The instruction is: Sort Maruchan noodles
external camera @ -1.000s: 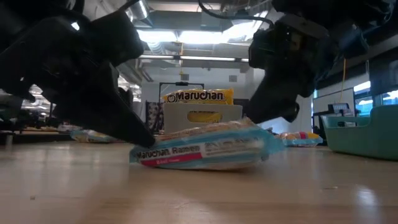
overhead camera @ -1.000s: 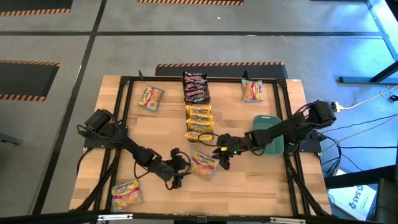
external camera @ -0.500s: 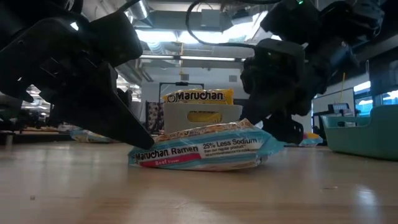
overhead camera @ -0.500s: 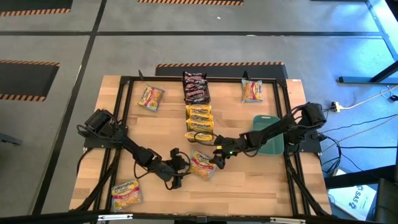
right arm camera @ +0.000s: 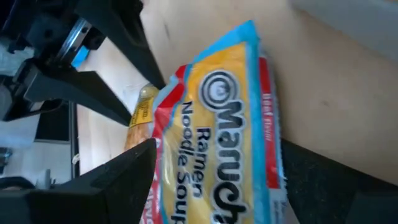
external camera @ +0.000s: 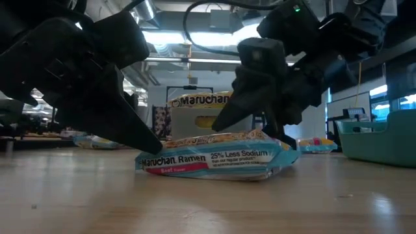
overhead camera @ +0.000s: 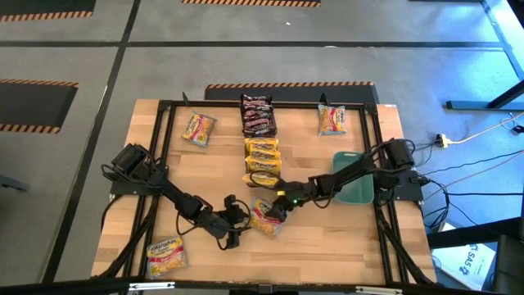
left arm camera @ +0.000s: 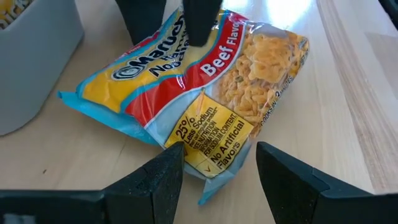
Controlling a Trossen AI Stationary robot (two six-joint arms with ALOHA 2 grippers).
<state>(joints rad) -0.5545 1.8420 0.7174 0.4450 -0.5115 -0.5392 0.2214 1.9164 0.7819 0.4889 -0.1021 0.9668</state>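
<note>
Loose, far left: one orange-yellow packet lay near the tabletop's front corner, well apart from the left claw, on its outer side; a second loose packet lay near the back edge, well apart too.
Left claw: it was closed on one end of the beef packet; in its wrist view the packet's corner lay between its fingers.
Beef packet: it lay flat on the tabletop between the two claws, unsorted.
Right claw: the right claw stood spread wide over the packet's other end, straddling it, not closed on it.
Sorted, behind the claws: dark brown-red packets sat stacked, then yellow packets in a row nearer the right claw.
Loose, right: another packet lay near the back, well apart from the right claw.
Teal bin: it sat beside the right arm; contents could not be told.
Progress: judged about half done, four packets left.
</note>
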